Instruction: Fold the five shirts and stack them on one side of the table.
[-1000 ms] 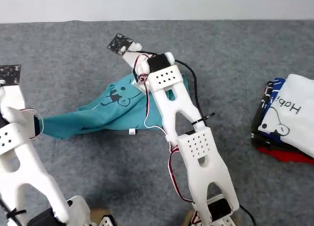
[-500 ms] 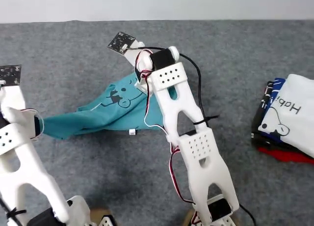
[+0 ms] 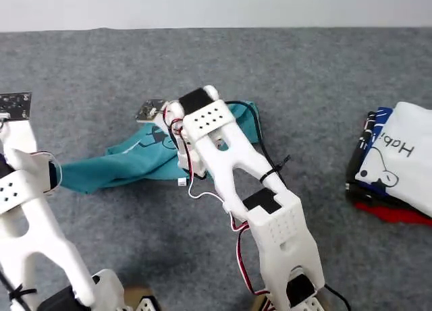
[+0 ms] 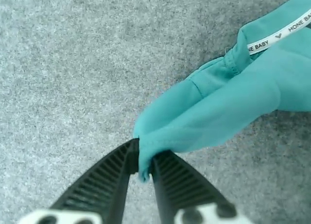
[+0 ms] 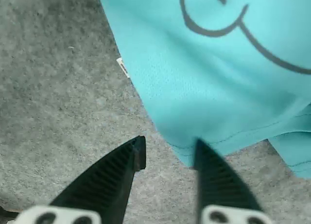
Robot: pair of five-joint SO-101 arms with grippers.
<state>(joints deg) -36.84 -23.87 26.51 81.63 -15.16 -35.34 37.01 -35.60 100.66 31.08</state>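
- Swung toward the near left within the last second, the right arm (image 3: 223,149) is now bent low over the teal shirt (image 3: 121,164); a moment earlier its wrist was held farther back.
- The right tool (image 5: 169,148) is seen spread wide just above the shirt's near hem, one finger over the cloth and the other over bare bench (image 3: 324,75). Nothing is gripped by it yet.
- The left tool (image 4: 142,161) is pinched on the shirt's left end, which is drawn out into a narrow strip; that arm's place has not changed across the frames.
- The shirt is stretched across the left middle of the bench, unfolded, its printed face up. A second grip on the hem is judged to be in preparation, so that the cloth can be spread or turned over for folding.
- The stack of folded shirts (image 3: 398,166) is kept at the right edge, well apart from the teal shirt, and is partly cut off by the frame. This shirt appears to be the last to be folded.
- Open grey surface is left between shirt and stack, and on the far side too. On the near side, room is taken up by both arms.
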